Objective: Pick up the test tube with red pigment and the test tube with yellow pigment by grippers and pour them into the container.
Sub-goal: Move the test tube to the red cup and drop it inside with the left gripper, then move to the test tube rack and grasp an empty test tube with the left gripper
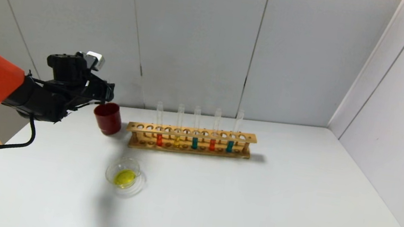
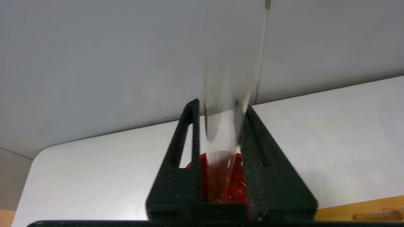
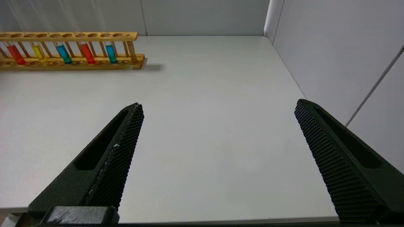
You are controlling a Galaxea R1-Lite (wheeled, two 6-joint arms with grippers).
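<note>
Left wrist view: clear test tube point(image 2: 222, 126) just let go between the two black fingers point(image 2: 186, 151) of the left gripper point(image 2: 221, 107), blurred, its lower part over the mouth of the dark red cup point(image 2: 236, 186); no liquid colour to be made out inside, so cannot tell which pigment tube. Head view: left gripper point(image 1: 105, 93) raised above the red cup point(image 1: 107, 118) at the table's far left, just beside the left end of the wooden rack point(image 1: 190, 140). Test tube with red pigment point(image 1: 160, 129) upright in the rack near its left end, test tube with yellow pigment point(image 1: 178, 130) just right of it, then a teal tube point(image 1: 195, 133), a second orange-red tube point(image 1: 214, 134) and a second teal tube point(image 1: 231, 136). Container point(image 1: 124, 173) nearer than the rack, apart from it, on the white table point(image 1: 252, 206), holding a pool of yellow liquid point(image 1: 125, 177). Right wrist view: right gripper point(image 3: 217, 107) spread wide, nothing between the fingers point(image 3: 116, 157), raised over the bare table point(image 3: 205, 94) and well apart from the rack point(image 3: 72, 50).
</note>
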